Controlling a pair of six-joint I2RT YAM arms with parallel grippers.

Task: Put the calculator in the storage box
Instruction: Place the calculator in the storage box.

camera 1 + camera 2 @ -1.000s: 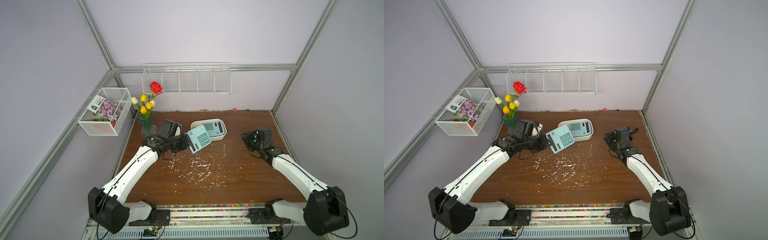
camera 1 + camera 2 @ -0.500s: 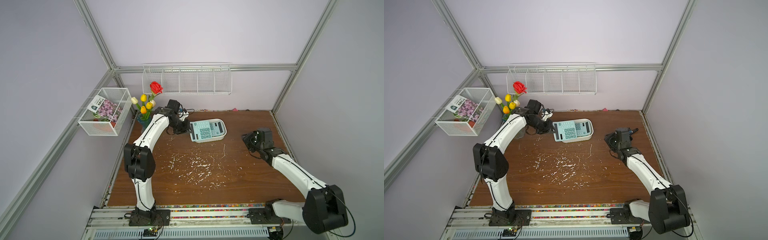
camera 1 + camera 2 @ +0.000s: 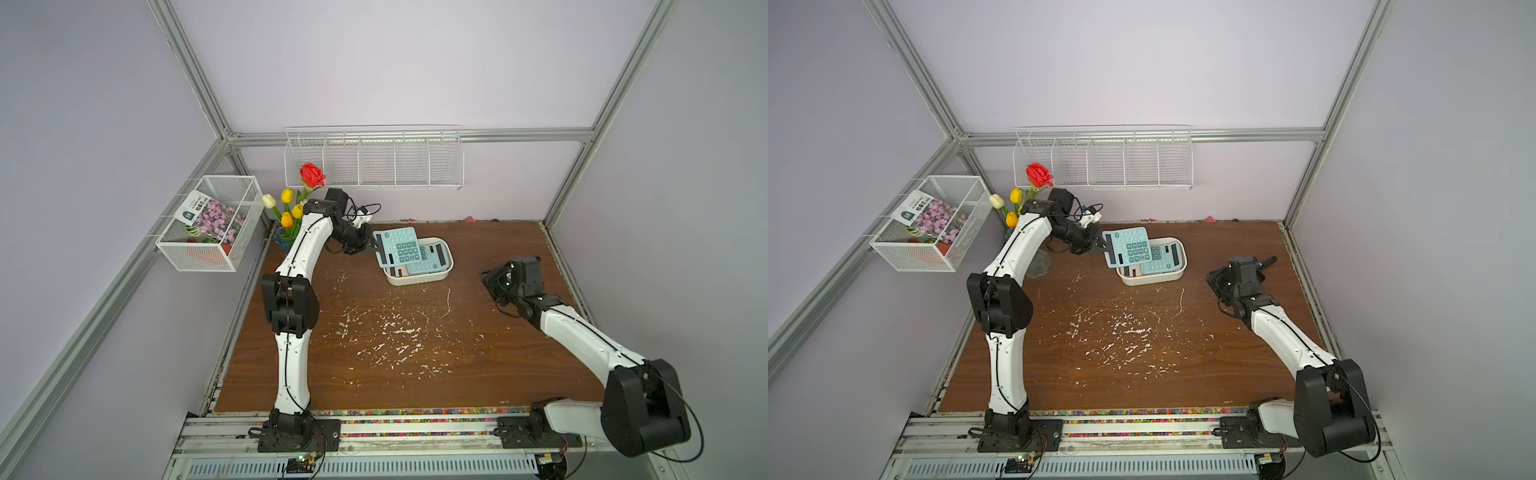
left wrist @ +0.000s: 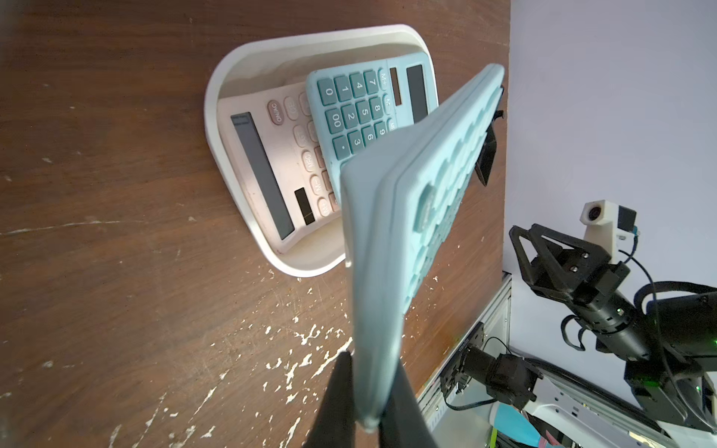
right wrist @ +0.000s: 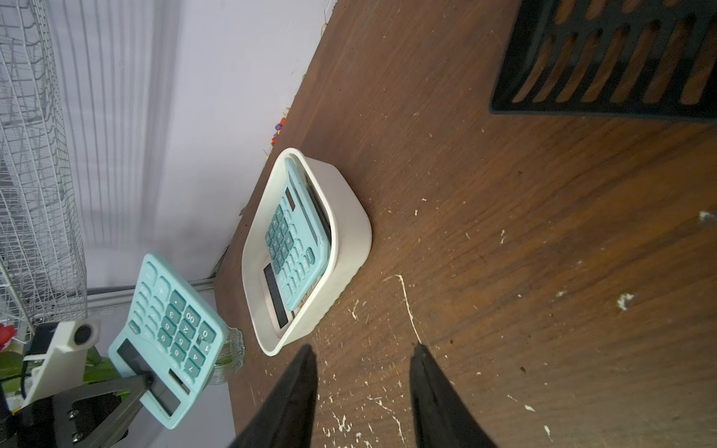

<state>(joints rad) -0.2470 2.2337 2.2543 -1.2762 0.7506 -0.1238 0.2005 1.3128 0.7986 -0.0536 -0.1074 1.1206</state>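
Scratched brown tabletop in both top views carries the white storage box, which contains a stored teal calculator lying on a pink calculator. The left gripper lifts the held calculator, tilted, above the box's end on that arm's side. From the left wrist those jaws are clenched on the held calculator's edge, and from the right wrist the right gripper waits near the box, jaws parted and empty. The carry looks nearly done, and the next move probably calls for levelling the calculator, lowering it onto the stack and then releasing.
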